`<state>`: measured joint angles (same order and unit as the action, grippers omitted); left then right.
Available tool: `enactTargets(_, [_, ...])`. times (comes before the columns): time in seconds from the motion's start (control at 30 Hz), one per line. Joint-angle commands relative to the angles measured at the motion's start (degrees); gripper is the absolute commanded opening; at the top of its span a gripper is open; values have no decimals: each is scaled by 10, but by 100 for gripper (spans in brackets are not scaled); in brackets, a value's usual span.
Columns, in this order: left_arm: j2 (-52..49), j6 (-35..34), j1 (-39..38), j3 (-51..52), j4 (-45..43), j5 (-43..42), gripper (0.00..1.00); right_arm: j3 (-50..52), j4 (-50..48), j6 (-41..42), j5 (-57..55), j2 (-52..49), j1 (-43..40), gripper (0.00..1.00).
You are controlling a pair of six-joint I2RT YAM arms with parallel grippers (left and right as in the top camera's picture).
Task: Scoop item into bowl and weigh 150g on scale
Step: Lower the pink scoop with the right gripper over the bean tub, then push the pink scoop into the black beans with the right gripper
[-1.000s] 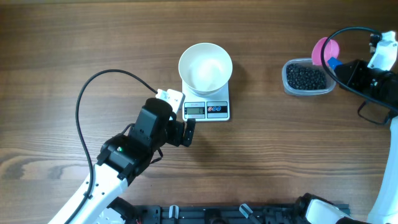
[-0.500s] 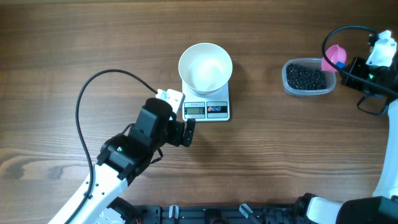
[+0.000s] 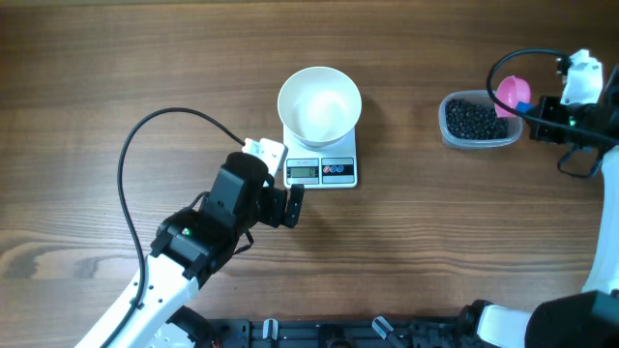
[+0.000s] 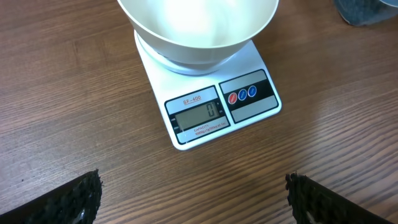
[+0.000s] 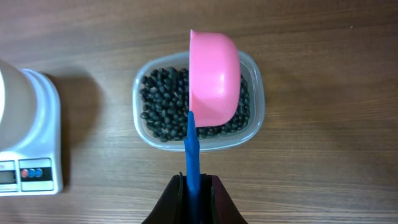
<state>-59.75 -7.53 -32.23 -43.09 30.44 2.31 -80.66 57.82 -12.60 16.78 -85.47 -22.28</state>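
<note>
Blue-handled pink plastic scoop (image 5: 213,74) is clamped in the right gripper (image 5: 194,183), tipped on edge over round black beans (image 5: 161,106) in a clear plastic tub (image 5: 252,134). At nine o'clock, an empty white bowl (image 3: 319,101) is set on a white scale (image 3: 334,172), the left gripper (image 4: 196,199) spread apart before it. Beans may be spilled in transit if the scoop is overfilled.

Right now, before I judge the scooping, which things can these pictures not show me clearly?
- Inside of the pink scoop: right wrist view shows only its outer shell; overhead, too small.
- The beans beneath the scoop: right wrist view, covered by it.
- Far rim of the bowl: left wrist view, cut by the top edge.
- Digits on the scale: overhead, too small.
</note>
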Motion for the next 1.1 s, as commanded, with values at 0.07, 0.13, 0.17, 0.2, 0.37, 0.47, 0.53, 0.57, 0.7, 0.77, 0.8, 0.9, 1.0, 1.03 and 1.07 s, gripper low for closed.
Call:
enactTargets(0.07, [-1, 11, 3, 1, 0, 8, 100, 4, -1, -32, -58, -25, -1, 4])
enactTargets(0.13, [-1, 11, 3, 1, 0, 8, 100, 4, 0, -38, -60, -28, -1, 4])
enactTargets(0.17, [-1, 11, 3, 1, 0, 8, 100, 4, 0, -38, -60, -29, 0, 4])
enactTargets(0.2, [-1, 11, 3, 1, 0, 8, 100, 4, 0, -38, -60, -30, 1, 4])
enactTargets(0.37, [-1, 11, 3, 1, 0, 8, 100, 4, -2, -39, -65, -40, 17, 4])
enactTargets(0.47, [-1, 11, 3, 1, 0, 8, 100, 4, 0, -39, -73, -48, 30, 5])
enactTargets(0.53, [-1, 11, 3, 1, 0, 8, 100, 4, 2, -38, -85, -51, 38, 5])
enactTargets(0.57, [-1, 11, 3, 1, 0, 8, 100, 4, 1, -38, -94, -54, 41, 4])
enactTargets(0.7, [-1, 11, 3, 1, 0, 8, 100, 5, 2, -38, -116, -58, 51, 4])
enactTargets(0.77, [-1, 11, 3, 1, 0, 8, 100, 5, 2, -38, -116, -64, 51, 4])
enactTargets(0.8, [-1, 11, 3, 1, 0, 8, 100, 5, 2, -38, -116, -67, 51, 4])
enactTargets(0.9, [-1, 11, 3, 1, 0, 8, 100, 5, 10, -37, -116, -80, 51, 5])
enactTargets(1.0, [-1, 11, 3, 1, 0, 8, 100, 5, 14, -37, -112, -87, 51, 4])
enactTargets(1.03, [-1, 11, 3, 1, 0, 8, 100, 5, 13, -37, -112, -88, 51, 4])
enactTargets(1.07, [-1, 11, 3, 1, 0, 8, 100, 5, 11, -37, -112, -89, 51, 4])
